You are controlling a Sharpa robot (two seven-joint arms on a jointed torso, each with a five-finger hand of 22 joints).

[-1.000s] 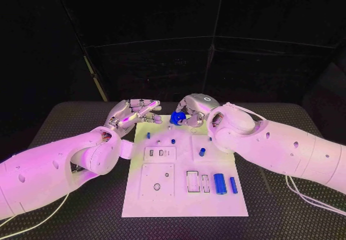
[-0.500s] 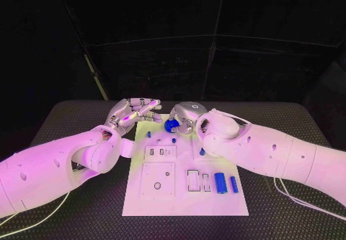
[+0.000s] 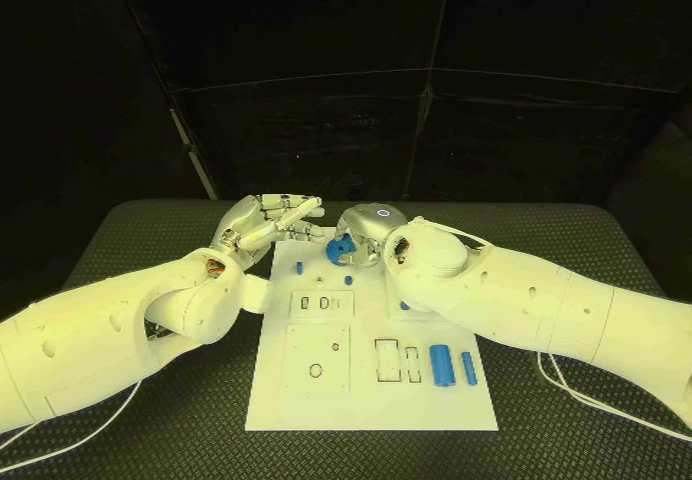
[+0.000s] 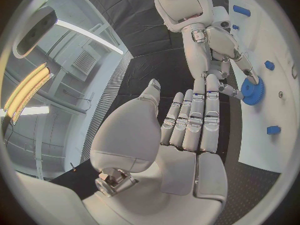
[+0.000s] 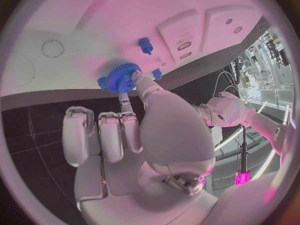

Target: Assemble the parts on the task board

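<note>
Blue gear (image 3: 339, 248) in right hand (image 3: 368, 230) above pegs (image 3: 299, 268).

left hand (image 3: 268, 224) open, right hand (image 3: 366, 236) pinching

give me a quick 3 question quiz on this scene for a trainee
1. True or false: the right hand holds a blue gear.
2. The left hand is: A) holding a part, B) holding nothing, fingers apart.
3. Fill in: the two blue cylinders lie on the near right of the white ____.

Key: 1 true; 2 B; 3 task board.
</note>
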